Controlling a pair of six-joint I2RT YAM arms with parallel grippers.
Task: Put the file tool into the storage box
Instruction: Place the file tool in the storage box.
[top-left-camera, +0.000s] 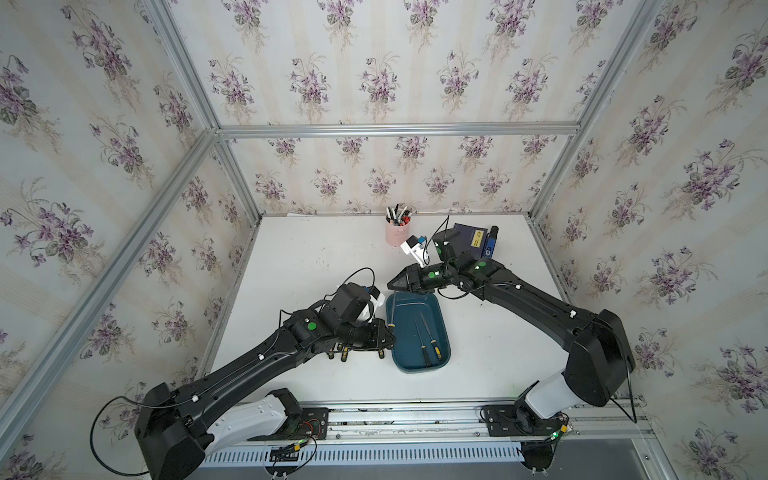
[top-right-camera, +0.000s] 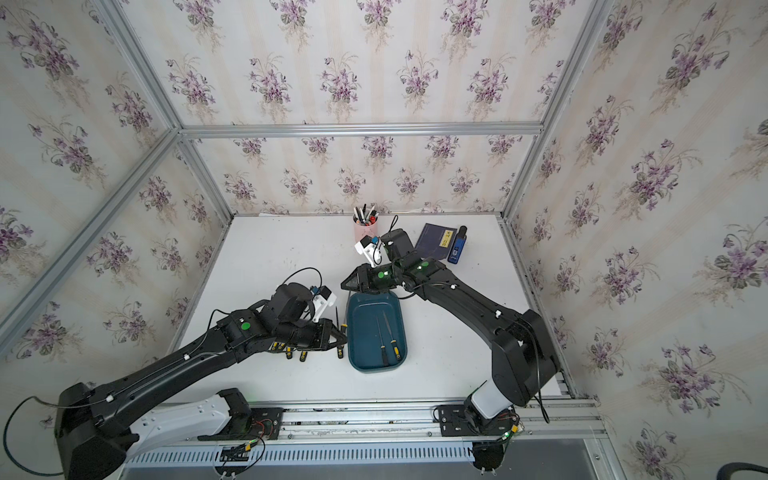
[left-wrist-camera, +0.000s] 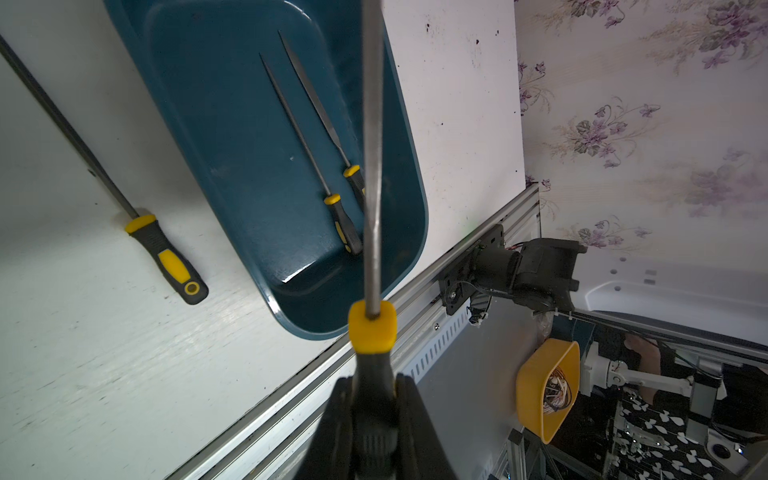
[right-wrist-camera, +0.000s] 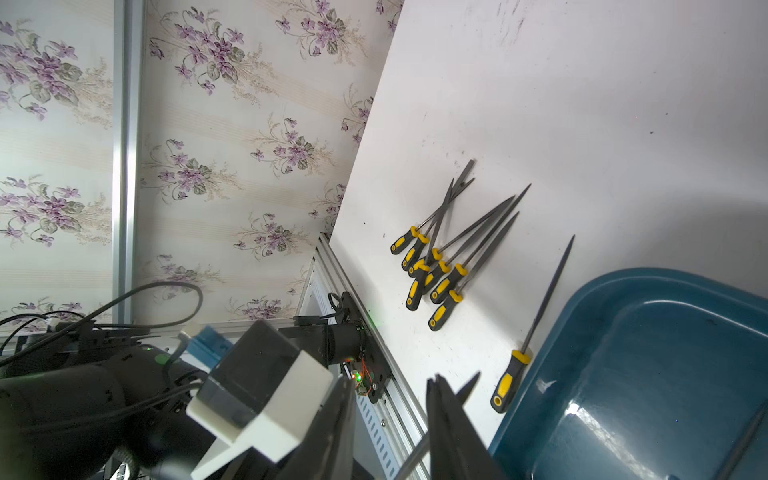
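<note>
- Storage box (top-left-camera: 417, 365), dark teal and shallow, lies near the table's centre, its long axis running roughly 12 to 6 o'clock in both top views; the left wrist view shows its rim (left-wrist-camera: 417, 232) too.
- White table (top-left-camera: 316, 257) carries everything; a pink pen cup (top-left-camera: 397, 232) stands at 12 o'clock from the box, and a dark booklet (top-right-camera: 436, 241) with a blue bottle (top-right-camera: 457, 245) sits toward 1 o'clock.
- Left gripper (left-wrist-camera: 374, 415) is clamped on the black handle of a file tool (left-wrist-camera: 372, 124), at the box's 9 o'clock edge; its steel blade reaches out over the box.
- Right gripper (top-left-camera: 395, 283) hangs over the box's 12 o'clock end, jaws partly apart, nothing between them; a thin rod crosses just by the fingertips in the right wrist view, contact unclear.
- Two files (top-left-camera: 428, 340) lie side by side inside the box, handles toward 6 o'clock.
- Loose pile of files (right-wrist-camera: 444, 257) rests on the table at the box's 9 o'clock side.
- Single file (right-wrist-camera: 536, 332) lies just beside the box's wall.
</note>
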